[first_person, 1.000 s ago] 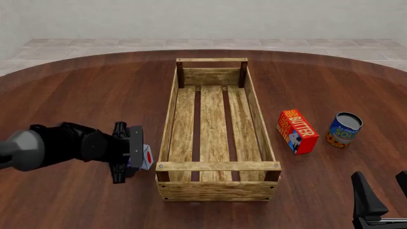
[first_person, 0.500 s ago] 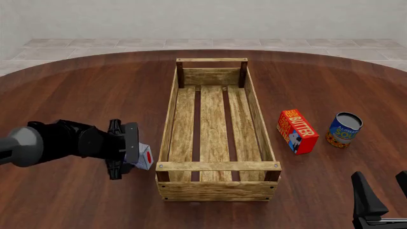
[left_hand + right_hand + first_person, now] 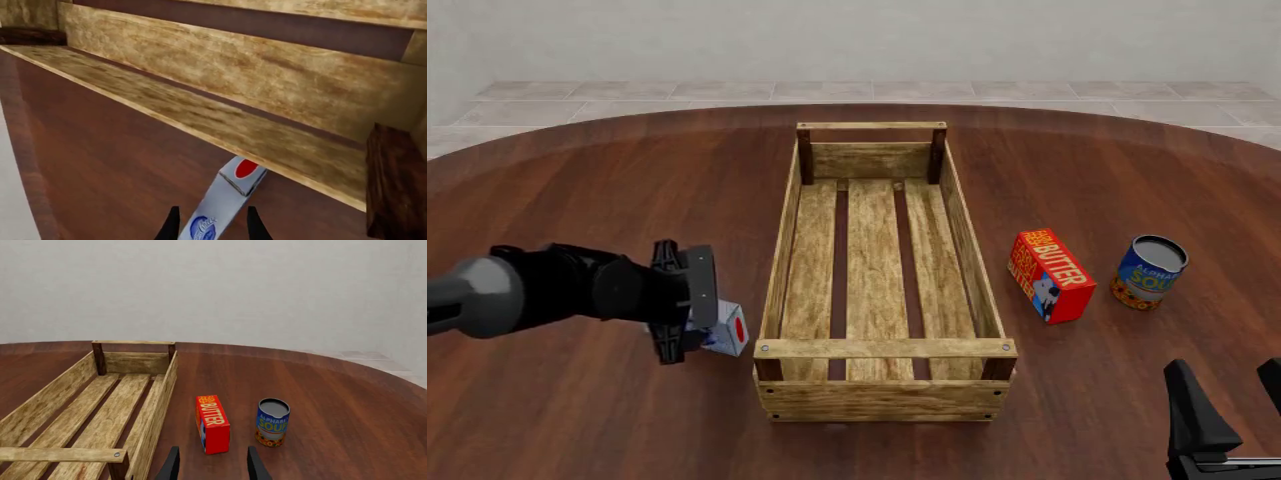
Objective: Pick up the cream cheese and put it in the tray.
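Red-orange butter box [image 3: 1052, 275] beside blue-and-orange can [image 3: 1149, 271] on wooden table [image 3: 627, 190]

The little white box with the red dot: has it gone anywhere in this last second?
Barely. The left tool is open over the cream cheese and has risen slightly, outside the tray. The butter box, can and right tool stayed put.

Two boxes [image 3: 731, 330] [image 3: 1050, 274], one can [image 3: 1149, 271], one tray [image 3: 881, 372].
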Available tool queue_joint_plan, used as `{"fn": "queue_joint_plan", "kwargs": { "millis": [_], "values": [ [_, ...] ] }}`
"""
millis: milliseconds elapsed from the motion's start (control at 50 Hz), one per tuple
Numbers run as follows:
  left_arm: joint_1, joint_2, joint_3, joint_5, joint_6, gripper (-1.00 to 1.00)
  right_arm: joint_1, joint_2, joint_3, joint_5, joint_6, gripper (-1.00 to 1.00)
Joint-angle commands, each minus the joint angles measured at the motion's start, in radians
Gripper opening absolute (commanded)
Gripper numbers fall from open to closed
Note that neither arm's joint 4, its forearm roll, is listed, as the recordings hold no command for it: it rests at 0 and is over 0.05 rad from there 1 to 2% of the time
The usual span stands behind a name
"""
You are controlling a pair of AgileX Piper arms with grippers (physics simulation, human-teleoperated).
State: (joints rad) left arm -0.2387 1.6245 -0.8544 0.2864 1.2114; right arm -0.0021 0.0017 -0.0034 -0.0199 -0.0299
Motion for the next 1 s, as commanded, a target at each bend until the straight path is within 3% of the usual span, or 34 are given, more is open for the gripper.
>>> {"fn": "queue_joint_plan", "kwargs": {
  "millis": [20,520,860,880,1000],
  "values": [
    [-0.001,0.021,-0.004,-0.008,-0.014,1.0,0.0,0.0,0.0,0.0,0.0,1.0],
    [-0.02,0.079,0.014,-0.049,-0.05,1.0,0.0,0.0,0.0,0.0,0.0,1.0],
    [-0.012,0.084,0.005,0.0,-0.075,1.0,0.0,0.0,0.0,0.0,0.0,1.0],
    [-0.011,0.082,0.008,-0.001,-0.075,-1.0,0.0,0.0,0.0,0.0,0.0,1.0],
    [-0.007,0.07,0.016,0.009,-0.077,-1.0,0.0,0.0,0.0,0.0,0.0,1.0]
  ]
}}
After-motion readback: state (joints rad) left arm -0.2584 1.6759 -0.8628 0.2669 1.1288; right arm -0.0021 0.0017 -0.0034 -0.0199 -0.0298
